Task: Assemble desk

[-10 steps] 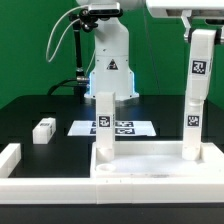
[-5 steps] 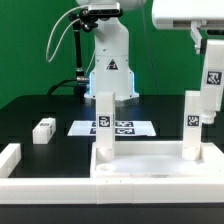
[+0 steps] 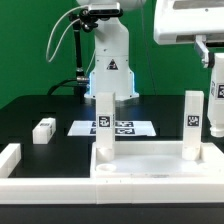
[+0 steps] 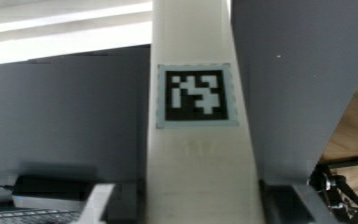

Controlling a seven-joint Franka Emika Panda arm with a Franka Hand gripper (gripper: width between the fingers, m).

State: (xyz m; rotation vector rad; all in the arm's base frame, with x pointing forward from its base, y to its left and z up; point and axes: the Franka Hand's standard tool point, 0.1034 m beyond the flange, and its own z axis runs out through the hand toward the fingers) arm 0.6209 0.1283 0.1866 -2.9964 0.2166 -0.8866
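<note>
The white desk tabletop tray lies at the front with two tagged legs standing upright in it, one toward the exterior view's left and one toward its right. My gripper is at the top right, shut on a third tagged leg that hangs upright above and right of the right-hand leg, partly cut off by the frame edge. In the wrist view this leg fills the middle between my fingers. A fourth leg lies on the table at the left.
The marker board lies flat behind the tray, in front of the robot base. A low white rail borders the black table at the front left.
My gripper has carried the held leg toward the exterior view's right and slightly lower, from above the right-hand standing leg to the frame's right edge.
</note>
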